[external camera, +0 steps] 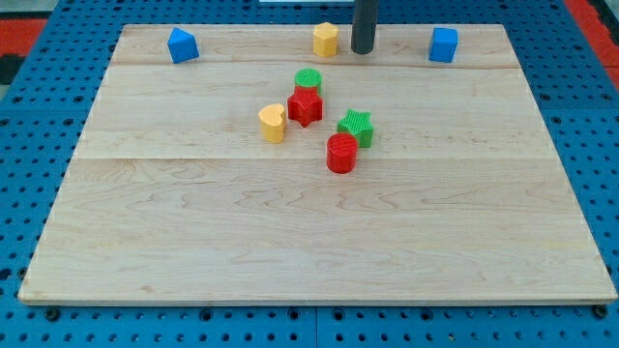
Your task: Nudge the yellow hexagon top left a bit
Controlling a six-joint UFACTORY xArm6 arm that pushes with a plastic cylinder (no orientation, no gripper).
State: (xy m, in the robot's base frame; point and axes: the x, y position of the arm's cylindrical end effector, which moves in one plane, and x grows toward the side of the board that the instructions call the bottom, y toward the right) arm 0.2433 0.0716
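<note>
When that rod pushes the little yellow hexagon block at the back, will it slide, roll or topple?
The yellow hexagon looks squat and flat-bottomed, so it will probably slide, not roll. The wooden board looks smooth, so it should move easily. My tip sits just to its right in the view; an off-centre push might spin it.

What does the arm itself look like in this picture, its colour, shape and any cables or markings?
Only the rod shows: a straight, round, dark grey to black cylinder, plain and smooth, ending in my tip. It enters from the view's top, so the arm above is cut off. No cables, markings, or pincer are visible.
</note>
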